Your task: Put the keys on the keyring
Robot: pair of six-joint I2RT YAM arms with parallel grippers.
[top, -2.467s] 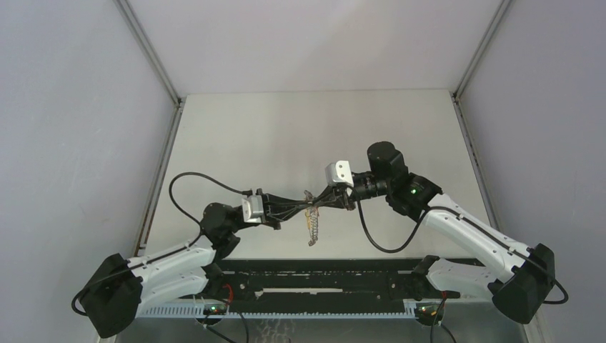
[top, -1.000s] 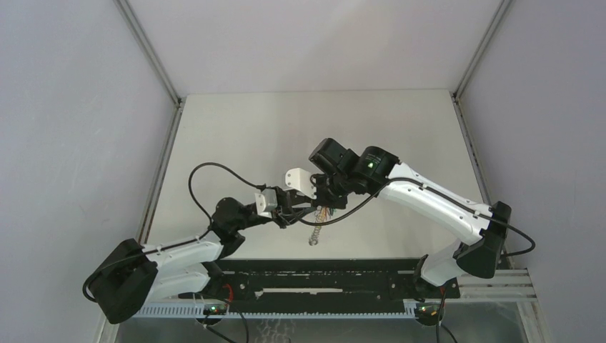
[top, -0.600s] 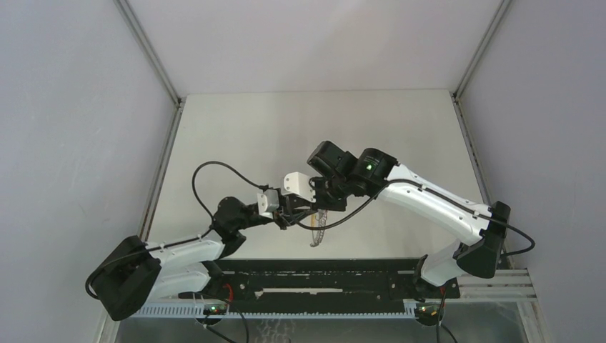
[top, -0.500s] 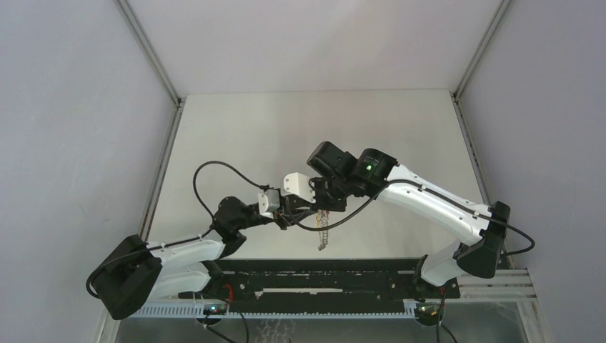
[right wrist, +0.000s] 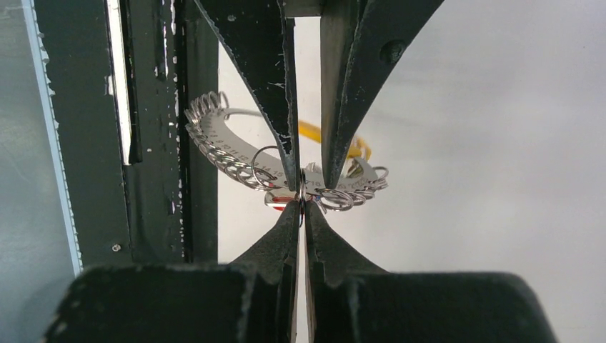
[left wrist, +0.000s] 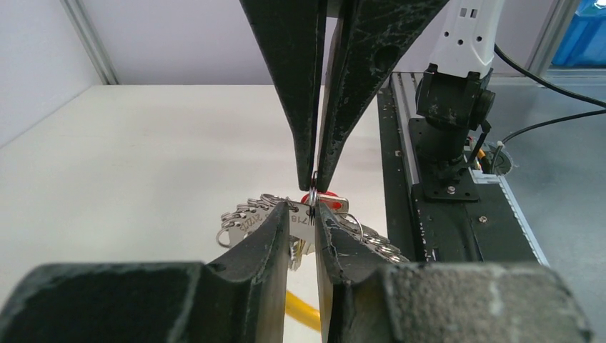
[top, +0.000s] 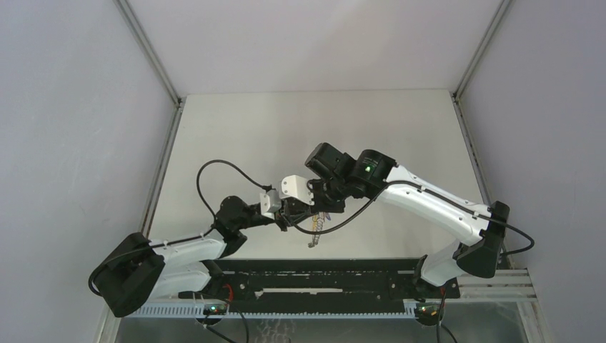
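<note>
Over the pale counter (top: 236,128), the left pincer (left wrist: 302,209) is slightly open at the edge of the silver crescent-shaped metal keyring plate (right wrist: 218,143). The right pincer (right wrist: 301,205) pinches a thin wire loop (right wrist: 303,186) at that plate's edge, with the red-headed key (left wrist: 329,197) just beside the plate.

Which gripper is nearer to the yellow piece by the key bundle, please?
Left. The yellow piece sits close under the left gripper, while the right gripper pinches the ring farther along.

A big white table (top: 286,128) fills the middle. Grey walls (top: 64,143) stand around it. A black rail (top: 343,275) runs along the bottom.
</note>
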